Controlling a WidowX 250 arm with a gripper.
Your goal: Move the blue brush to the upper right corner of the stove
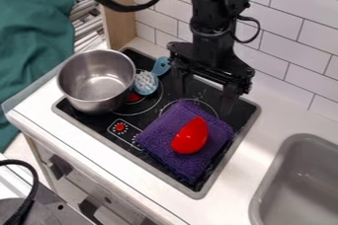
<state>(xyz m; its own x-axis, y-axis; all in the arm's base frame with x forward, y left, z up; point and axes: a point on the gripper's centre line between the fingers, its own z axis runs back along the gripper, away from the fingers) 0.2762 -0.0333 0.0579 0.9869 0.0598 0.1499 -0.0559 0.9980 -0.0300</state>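
So the gripper (203,89) hangs over the far side of the stove (129,120), fingers spread apart, blue brush (147,82) just left of it beside the pot (88,96).

Bright, diffuse light, soft highlights inside the metal pot (98,82), glint on red object (190,137)

No words, labels, brands, numbers or signs can be read on anything here.

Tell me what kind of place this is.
Probably a toy kitchen in a robotics lab: there's a black stove, a gray sink and a robot arm over the stove.
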